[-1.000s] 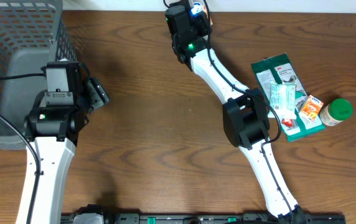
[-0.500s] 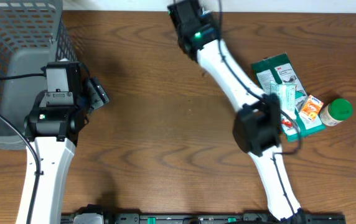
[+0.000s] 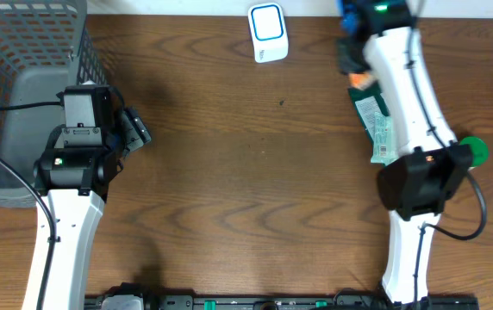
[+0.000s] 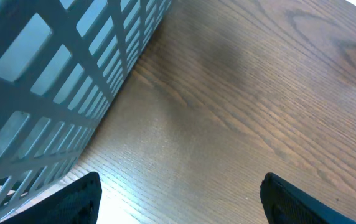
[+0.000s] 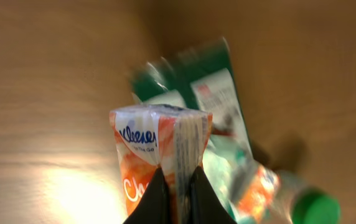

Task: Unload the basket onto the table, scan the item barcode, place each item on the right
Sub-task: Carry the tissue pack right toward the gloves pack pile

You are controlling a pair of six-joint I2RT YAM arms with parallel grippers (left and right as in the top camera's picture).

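Far right over the desk (image 3: 229, 189), the right gripper (image 5: 178, 179) is clamping shut on a Kleenex tissue pack (image 5: 156, 140), holding it above the green package (image 5: 218, 87) and well apart from the scanner (image 3: 268, 33). The left gripper (image 4: 181, 196) is sitting wide open and empty beside the basket (image 3: 22, 60). Step is looking like put-down after the scanner, so the next move is calling for a release of the pack by the green package.
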